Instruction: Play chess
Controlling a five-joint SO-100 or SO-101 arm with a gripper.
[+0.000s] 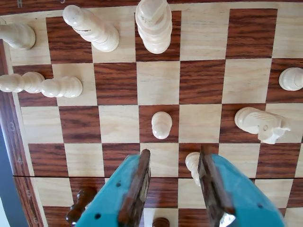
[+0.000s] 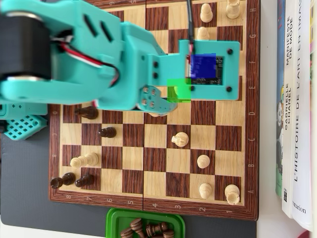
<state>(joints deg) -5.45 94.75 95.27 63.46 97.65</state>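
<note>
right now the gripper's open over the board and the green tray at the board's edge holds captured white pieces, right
Not quite. The pieces in the green tray are dark, not white, as the overhead view shows. The rest holds: the gripper is open over the board, its fingers apart in the wrist view.

Along the chessboard's [image 2: 252, 148] right border in the overhead view you can read letters A to H. The book spines [image 2: 297, 124] beside it show "L'HISTOIRE DE L'ART EN IMA…" and "MANIFESTE".
</note>
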